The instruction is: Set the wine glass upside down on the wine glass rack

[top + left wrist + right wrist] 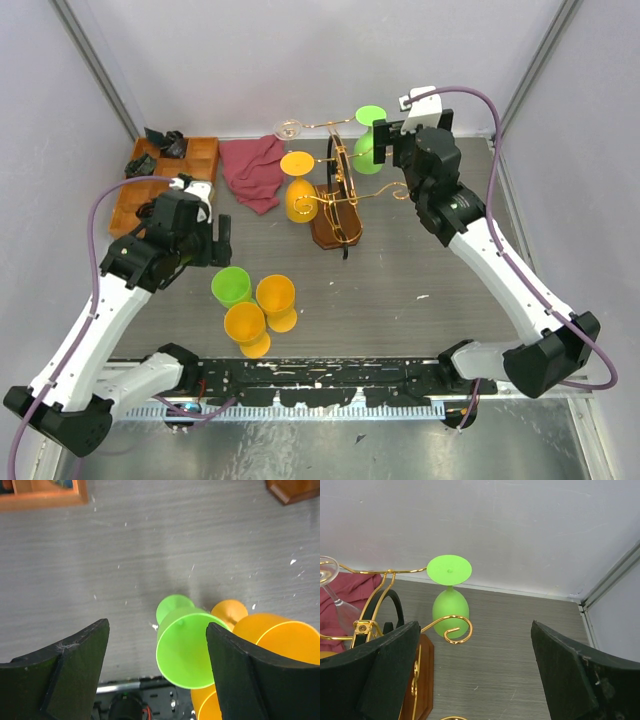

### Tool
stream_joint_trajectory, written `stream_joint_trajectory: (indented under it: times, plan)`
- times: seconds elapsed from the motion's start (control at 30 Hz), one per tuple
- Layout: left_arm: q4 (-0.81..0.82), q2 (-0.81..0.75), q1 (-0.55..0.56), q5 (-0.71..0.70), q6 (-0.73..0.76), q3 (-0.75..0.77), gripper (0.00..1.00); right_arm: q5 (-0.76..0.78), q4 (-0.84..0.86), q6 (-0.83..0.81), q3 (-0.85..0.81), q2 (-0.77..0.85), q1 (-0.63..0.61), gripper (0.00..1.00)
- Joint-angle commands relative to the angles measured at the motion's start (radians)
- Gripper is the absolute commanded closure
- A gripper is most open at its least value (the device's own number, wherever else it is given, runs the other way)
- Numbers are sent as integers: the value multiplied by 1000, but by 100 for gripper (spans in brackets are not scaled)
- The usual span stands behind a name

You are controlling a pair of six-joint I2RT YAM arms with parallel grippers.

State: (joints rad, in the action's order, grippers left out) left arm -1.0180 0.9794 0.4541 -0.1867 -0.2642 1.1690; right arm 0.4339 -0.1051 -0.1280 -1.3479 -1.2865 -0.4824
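1. While three glasses are waiting on the table, the rack is standing toward the far wall and already carrying three more. A hung green glass is on its right arm, an orange one on its left, and a clear one at the far-left tip. All are hanging foot-up and bowl-down, feet resting over the wire so the bowls cannot slip through.
2. Likely next pick: the green glass, standing upright near the left arm, crowded against two orange glasses.
3. Left gripper is hovering over the green glass, fingers spread wide and pinching nothing. The glass is sitting toward its right finger, not centred, so the approach is probably needing a nudge.
4. Right gripper is facing the hung green glass, spread and empty, apart from it. The glass is hanging unaided.
5. Red cloth and wooden tray are lying far-left, out of play.
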Motion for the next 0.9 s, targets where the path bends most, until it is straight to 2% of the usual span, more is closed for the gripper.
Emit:
stream_joint_trajectory:
  times: [0.0, 0.2, 0.3, 0.47, 0.77, 0.87]
  plan:
    - [-152, 16, -1, -8, -47, 43, 16, 31, 9, 3, -1, 46, 5, 3]
    - [-186, 47, -2, 51, -55, 8, 18, 47, 2, -10, 4, 59, 7, 3]
    - [-169, 67, -2, 78, -56, -14, 23, 49, 2, -11, 6, 61, 8, 3]
    - [-162, 127, -2, 91, -64, -23, 47, 59, 2, -13, 9, 63, 9, 3]
    - [-162, 212, -1, 106, -61, -20, 64, 77, 2, -32, 5, 61, 15, 2]
    - [-152, 223, -2, 120, -54, -18, 77, 75, 2, -32, 5, 56, 17, 3]
